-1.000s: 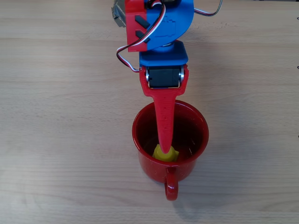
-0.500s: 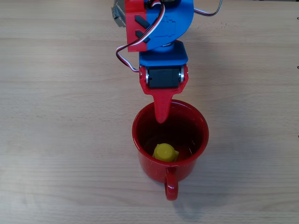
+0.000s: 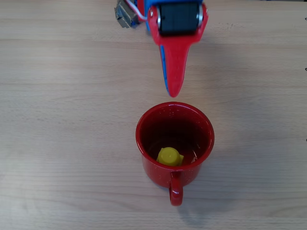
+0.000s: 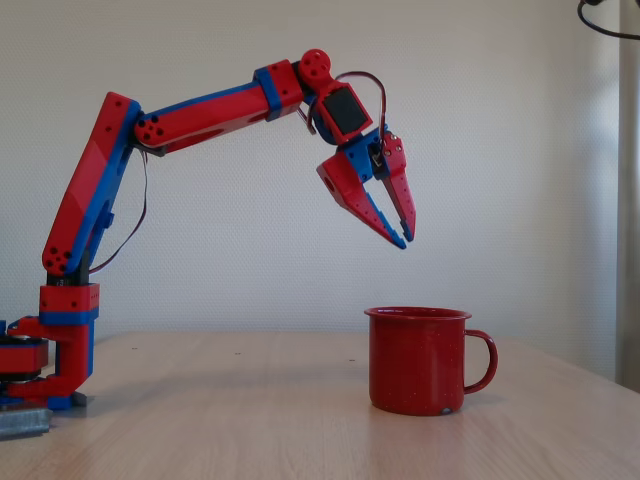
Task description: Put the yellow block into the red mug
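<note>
Grainy wooden table (image 3: 57,120) holds glossy red mug (image 3: 175,139) containing studded yellow block (image 3: 169,156); end effector (image 4: 405,238) nearly together above.

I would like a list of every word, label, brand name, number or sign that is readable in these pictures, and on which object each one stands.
None: no readable text in either view.
The red mug shows only faint speckles, no print.
The yellow block inside it has a plain stud.
The arm and its end effector carry no legible label.
The table shows only wood grain.
</note>
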Robot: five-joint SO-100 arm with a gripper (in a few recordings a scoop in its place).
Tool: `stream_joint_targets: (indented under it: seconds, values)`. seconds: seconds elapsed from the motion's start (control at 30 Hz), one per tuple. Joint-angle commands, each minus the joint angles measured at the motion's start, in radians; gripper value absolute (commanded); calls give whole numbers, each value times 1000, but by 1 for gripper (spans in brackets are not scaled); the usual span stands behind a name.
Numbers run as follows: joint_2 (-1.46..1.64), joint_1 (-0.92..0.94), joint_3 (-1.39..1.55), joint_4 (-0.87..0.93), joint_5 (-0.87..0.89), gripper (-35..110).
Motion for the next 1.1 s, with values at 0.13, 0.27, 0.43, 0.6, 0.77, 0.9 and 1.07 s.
stream_joint_targets:
  seconds: [0.13,0.27,0.43,0.6,0.77,0.9,1.07]
  values:
    - [342,26,167,-86,-61,0]
    - [522,52,333,-169,-80,0]
    - [703,84,491,-190,-77,0]
    - [891,95,670,-187,-46,0]
    - [1111,80,891,-186,-43,0]
    - [1296,58,1080,-230,-75,0]
    - [1483,49,1243,-207,-26,0]
